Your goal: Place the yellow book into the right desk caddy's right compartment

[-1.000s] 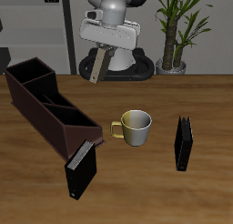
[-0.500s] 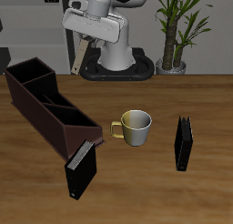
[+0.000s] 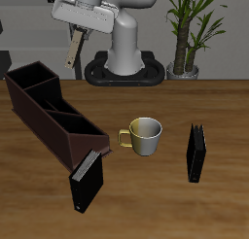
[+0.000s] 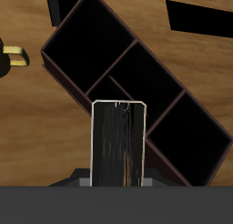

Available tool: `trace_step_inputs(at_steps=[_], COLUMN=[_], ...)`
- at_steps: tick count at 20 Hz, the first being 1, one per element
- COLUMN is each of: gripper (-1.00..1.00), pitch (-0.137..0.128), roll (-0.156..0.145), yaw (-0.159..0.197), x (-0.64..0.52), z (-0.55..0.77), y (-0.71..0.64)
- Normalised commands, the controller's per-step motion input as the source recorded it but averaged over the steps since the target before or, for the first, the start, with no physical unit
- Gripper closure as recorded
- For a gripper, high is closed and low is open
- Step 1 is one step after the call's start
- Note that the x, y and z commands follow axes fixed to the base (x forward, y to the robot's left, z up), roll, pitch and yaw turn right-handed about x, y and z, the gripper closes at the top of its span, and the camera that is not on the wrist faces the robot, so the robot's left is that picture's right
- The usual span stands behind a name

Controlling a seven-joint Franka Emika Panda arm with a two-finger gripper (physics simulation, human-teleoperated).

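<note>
My gripper (image 3: 75, 34) is shut on the yellow book (image 3: 71, 51), which hangs upright and slightly tilted, high above the table's back edge. It is above and behind the far end of the right desk caddy (image 3: 53, 115), a long dark maroon box with four cells. In the wrist view the book (image 4: 119, 141) fills the space between my fingers, and the caddy (image 4: 136, 77) lies slantwise below it with its open cells showing. The book touches nothing but the fingers.
A metal mug (image 3: 146, 136) with a yellow handle stands beside the caddy's near end. A black book (image 3: 196, 153) stands upright on the mug's side away from the caddy. A black book leans at the caddy's near end. A potted plant (image 3: 190, 29) stands at the back.
The arm has swung sideways with the book, from in front of the robot's base to above the caddy's far end. The book stays gripped.
</note>
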Motion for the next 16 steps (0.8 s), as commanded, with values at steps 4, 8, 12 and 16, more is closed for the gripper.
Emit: trace_step_inputs(at_steps=[4, 8, 12, 16], gripper=[1.0, 1.0, 1.0, 1.0], pitch=[-0.015, -0.057, -0.015, 0.004], roll=[-0.105, -0.12, -0.043, -0.037], yaw=[0.03, -0.04, 0.003, 0.021], x=[-0.18, -0.27, -0.11, -0.06], z=[0.17, 0.1, 0.01, -0.03], y=[-0.44, -0.34, -0.21, -0.15])
